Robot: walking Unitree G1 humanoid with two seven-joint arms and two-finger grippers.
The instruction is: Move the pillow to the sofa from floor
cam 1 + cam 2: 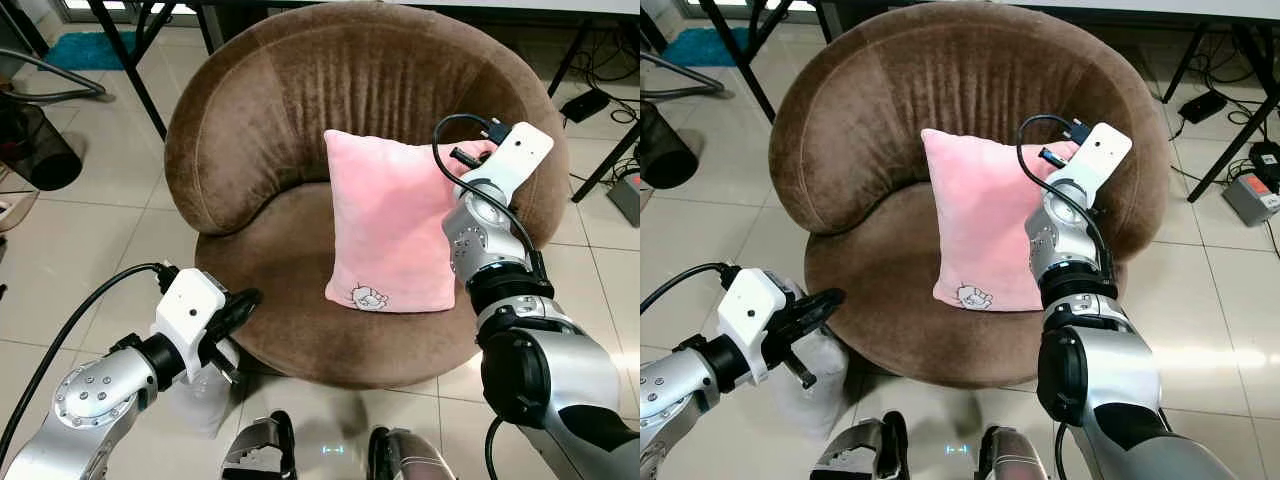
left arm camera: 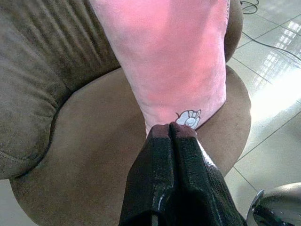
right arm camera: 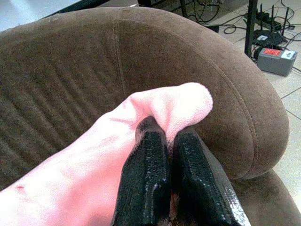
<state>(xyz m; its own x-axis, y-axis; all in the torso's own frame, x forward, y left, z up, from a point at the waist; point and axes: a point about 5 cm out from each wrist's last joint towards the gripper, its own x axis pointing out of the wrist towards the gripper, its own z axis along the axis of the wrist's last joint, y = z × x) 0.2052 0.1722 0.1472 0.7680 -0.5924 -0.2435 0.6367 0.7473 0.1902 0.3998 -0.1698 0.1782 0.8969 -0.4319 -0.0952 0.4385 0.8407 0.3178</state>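
Round brown velvety sofa (image 1: pixel 250 130) holds plush pink pillow (image 1: pixel 390 220), right claw (image 3: pixel 164 141) pinching its corner.

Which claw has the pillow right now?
The right claw, pinching the pink pillow's upper corner against the sofa back. The left claw is shut near the seat's front.

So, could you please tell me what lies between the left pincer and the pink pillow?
Just bare brown sofa seat; the left eye view shows the shut left pincer at its front edge, apart from the pink pillow.

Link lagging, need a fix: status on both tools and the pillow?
Right tool pinching pillow at its top corner. Pillow upright on brown sofa, leaning on backrest. Left tool shut, empty, low by seat front. Nothing in the way.
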